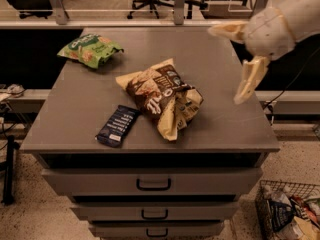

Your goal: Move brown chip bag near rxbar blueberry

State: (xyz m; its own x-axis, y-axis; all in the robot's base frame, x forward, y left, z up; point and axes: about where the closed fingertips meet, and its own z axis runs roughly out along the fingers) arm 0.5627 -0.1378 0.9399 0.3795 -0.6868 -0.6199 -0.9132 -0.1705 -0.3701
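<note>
The brown chip bag [162,98] lies crumpled in the middle of the grey cabinet top [220,129]. The rxbar blueberry [118,125], a dark navy wrapper with a pale end patch, lies just to its front left, almost touching it. My gripper [226,64] is raised above the cabinet's right side, well clear of the bag. Its two cream fingers [250,79] are spread wide apart and hold nothing.
A green chip bag [90,49] lies at the back left corner of the cabinet top. The cabinet has drawers [152,184] in front. A wire basket [290,211] of packets stands on the floor at the lower right. Office chairs stand behind.
</note>
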